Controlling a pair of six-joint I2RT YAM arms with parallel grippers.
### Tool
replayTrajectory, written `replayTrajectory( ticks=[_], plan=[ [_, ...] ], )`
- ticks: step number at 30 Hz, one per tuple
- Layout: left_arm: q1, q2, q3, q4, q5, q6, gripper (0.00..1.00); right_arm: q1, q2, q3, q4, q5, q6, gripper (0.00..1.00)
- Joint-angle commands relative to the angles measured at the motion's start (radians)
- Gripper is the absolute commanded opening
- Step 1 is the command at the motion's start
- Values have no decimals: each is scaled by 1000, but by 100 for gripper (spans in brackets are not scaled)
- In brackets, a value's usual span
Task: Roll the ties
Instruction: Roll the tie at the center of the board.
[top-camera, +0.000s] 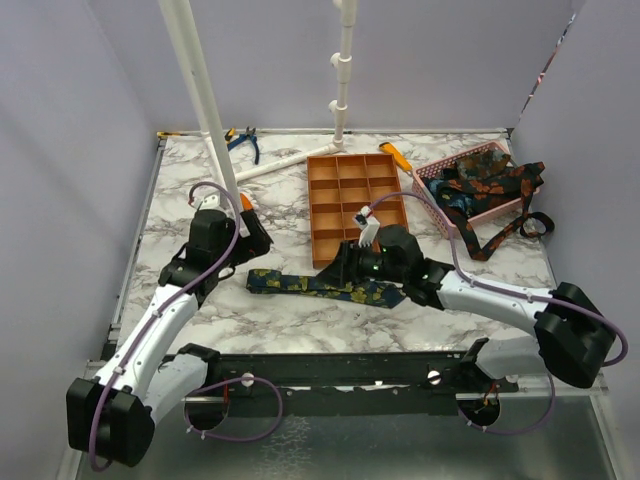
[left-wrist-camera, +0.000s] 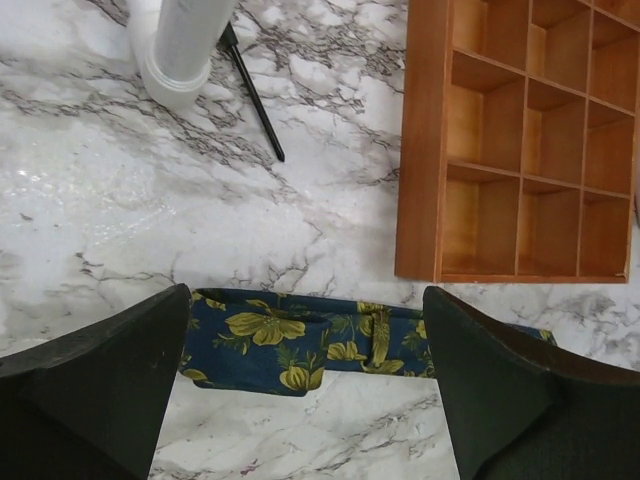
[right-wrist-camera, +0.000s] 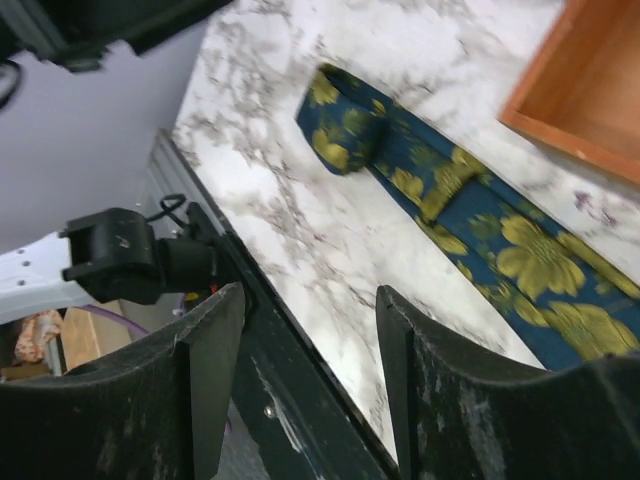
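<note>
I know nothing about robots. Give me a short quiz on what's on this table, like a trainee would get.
1. True or false: the flowered tie lies inside the tray.
2. Where are the other ties piled? A) in the basket B) in the tray C) on the floor
3. Fill in: the left gripper and right gripper both have jaws standing ___.
Key: 1 false, it lies on the table in front of the tray; 2 A; 3 open.

Wide-spread fingers (left-wrist-camera: 100, 390) frame a navy tie (left-wrist-camera: 290, 345) with yellow flowers, flat on the marble worktop (left-wrist-camera: 120, 200), near a corner of the orange tray (left-wrist-camera: 420, 150); white pipe base (left-wrist-camera: 180, 50) beyond
</note>
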Motion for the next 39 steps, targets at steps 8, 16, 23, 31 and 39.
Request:
replayTrajectory(
  ticks=[8,16,23,31,39],
  plan=[
    [78,-131,-146,167,213,-72,99,38,204,205,51,0,35,58],
    [79,-183,-154,144,77,-86,99,147,349,401,-165,165,-69,54],
    [80,-182,-171,92,71,-121,99,172,517,516,-197,159,-19,48],
    [80,-175,-182,32,23,-176,99,171,608,580,-233,197,1,40],
    [77,-120,-199,30,21,-192,98,170,648,576,-286,239,15,36]
  ],
)
